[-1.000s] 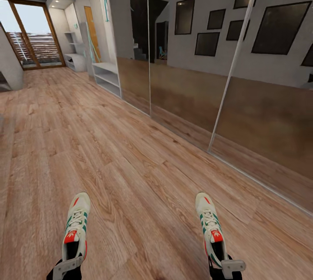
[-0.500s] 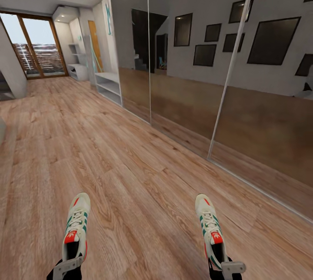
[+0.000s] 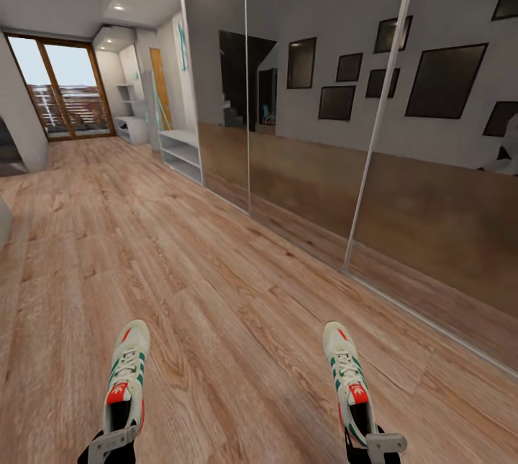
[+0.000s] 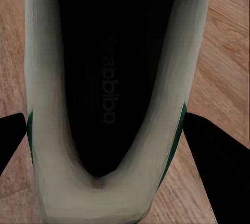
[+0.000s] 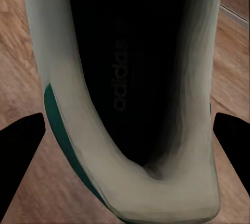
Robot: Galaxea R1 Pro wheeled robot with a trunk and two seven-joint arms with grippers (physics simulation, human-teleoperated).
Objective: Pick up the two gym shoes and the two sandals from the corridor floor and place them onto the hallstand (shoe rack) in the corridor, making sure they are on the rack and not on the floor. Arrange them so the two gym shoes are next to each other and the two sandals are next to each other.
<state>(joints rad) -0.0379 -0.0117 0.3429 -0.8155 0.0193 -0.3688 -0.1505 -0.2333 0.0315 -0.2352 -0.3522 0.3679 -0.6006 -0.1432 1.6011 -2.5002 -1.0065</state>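
Observation:
I hold one white gym shoe with teal stripes in each gripper, low in the head view, toes pointing down the corridor. The left gym shoe (image 3: 126, 378) is in my left gripper (image 3: 111, 442), which is shut on its heel. The right gym shoe (image 3: 349, 381) is held the same way by my right gripper (image 3: 375, 442). The left wrist view looks into the left shoe's dark opening (image 4: 104, 78) with black fingers (image 4: 221, 172) on either side. The right wrist view looks into the right shoe (image 5: 125, 94) between black fingers (image 5: 21, 151). The light-grey hallstand (image 3: 131, 126) stands far off by the glass door. The sandals are out of view.
Brown wood-plank corridor floor (image 3: 180, 255) stretches ahead. A long mirrored wall (image 3: 345, 133) runs along the right side. A plain low white shelf unit (image 3: 180, 151) stands against that wall, nearer than the hallstand. A glass door (image 3: 61, 90) closes the far end.
The whole corridor scene has slid down and turned a little in the head view, so the camera has moved. Both shoes stay held in the same spots in the picture.

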